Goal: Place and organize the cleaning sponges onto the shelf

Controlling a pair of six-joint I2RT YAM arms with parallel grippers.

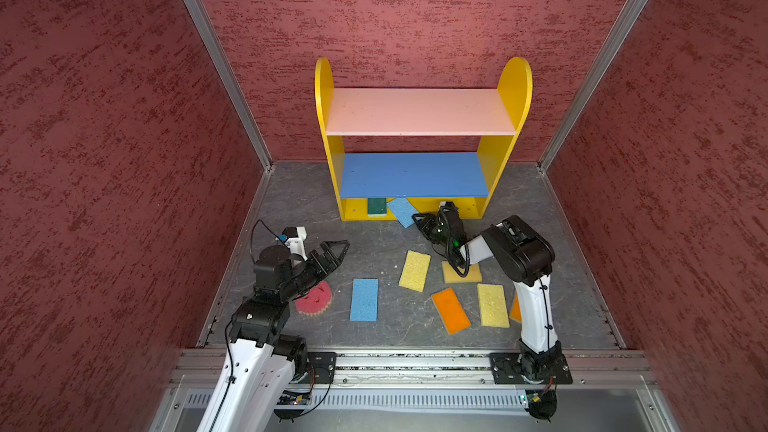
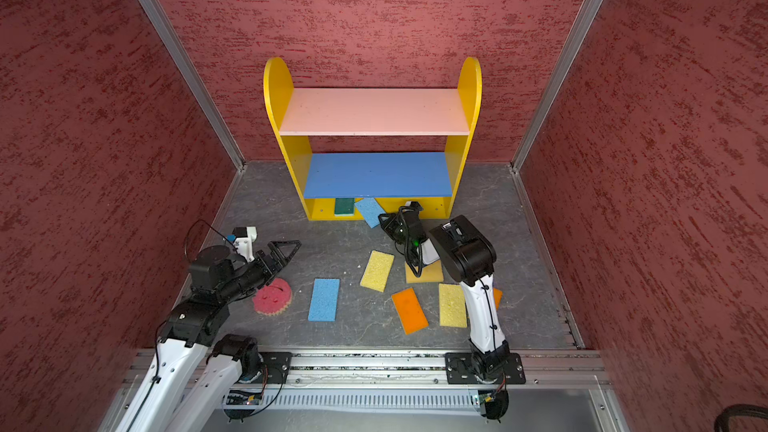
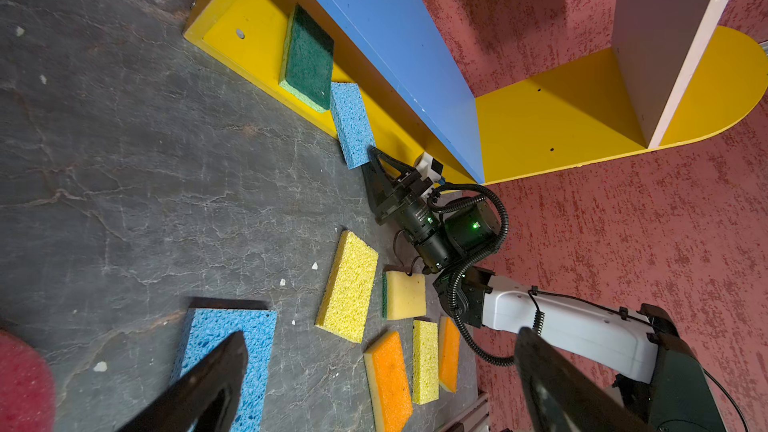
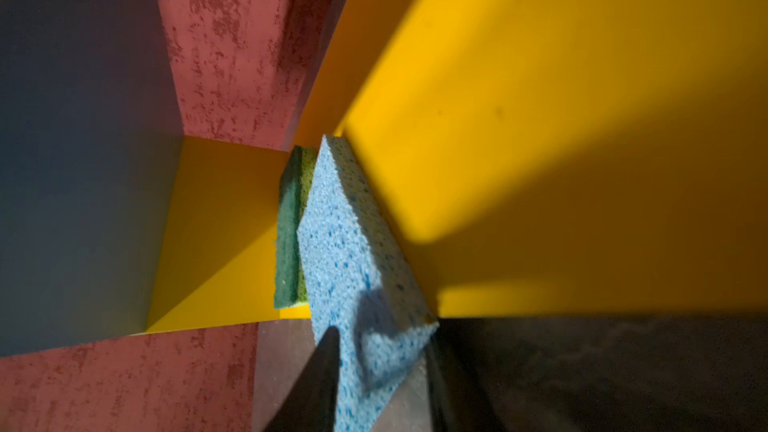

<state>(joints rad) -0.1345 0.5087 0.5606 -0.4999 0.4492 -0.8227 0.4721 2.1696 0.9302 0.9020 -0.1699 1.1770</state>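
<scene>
The shelf (image 1: 324,89) stands against the back wall with its pink and blue boards bare. On its yellow base lies a green sponge (image 1: 376,206) (image 4: 289,234). Beside it a blue sponge (image 1: 401,211) (image 3: 351,126) (image 4: 353,251) slants half on the base, half over the floor. My right gripper (image 1: 417,218) (image 4: 382,336) is shut on its outer end. My left gripper (image 1: 338,245) (image 3: 380,336) hangs open and empty at the left, above the floor. Below its arm lies the round pink-red sponge (image 1: 316,299).
On the grey floor in front lie a blue sponge (image 1: 364,300), a yellow one (image 1: 414,270), a yellow-and-green one (image 1: 461,273) under the right arm, an orange one (image 1: 451,310), another yellow one (image 1: 493,305) and an orange one (image 1: 515,307) behind the right arm. Red walls close three sides.
</scene>
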